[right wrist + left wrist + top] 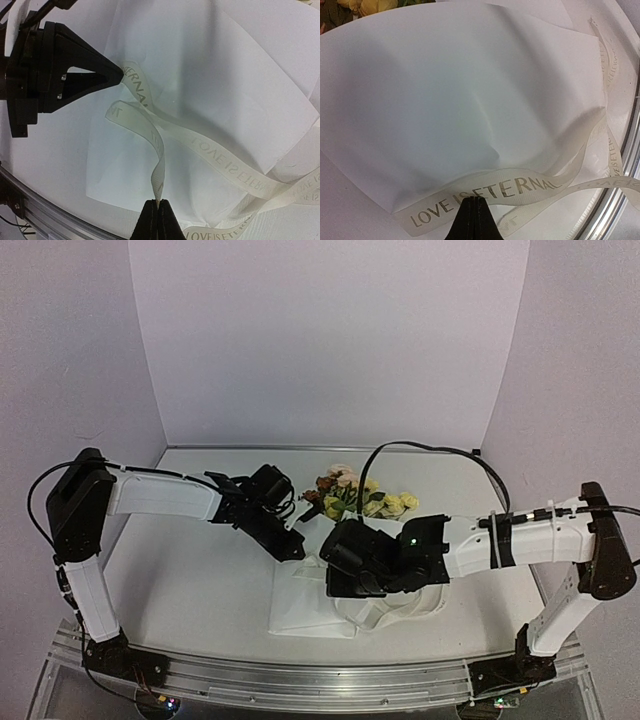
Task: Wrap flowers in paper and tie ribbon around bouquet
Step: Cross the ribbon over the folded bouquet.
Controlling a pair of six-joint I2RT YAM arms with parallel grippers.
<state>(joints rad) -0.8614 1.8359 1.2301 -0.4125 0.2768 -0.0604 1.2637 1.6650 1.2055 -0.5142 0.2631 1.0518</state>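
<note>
Looking first at the left pincer [473,201], I see its two tips pressed together on the ribbon [520,187], just under the printed words. The right pincer [159,205] is also closed. It pinches another part of the same ribbon, which rises from it in a twisted loop. Both grips are over the paper [445,100], a white sheet with soft creases that lies on the worktop [200,580].

From above, the right arm [480,540] covers part of the paper and hides its own pincer tips, so only its wrist view shows that grip. The flowers [360,498] lie at the far end of the paper. In the left wrist view only a yellow corner of them is visible, cut by the frame.

The near edge of the paper is close to the metal rail [300,680], and bare worktop lies to the left of the sheet. On the ribbon I can read "LOVE IS ETERNAL", repeated along its length.
</note>
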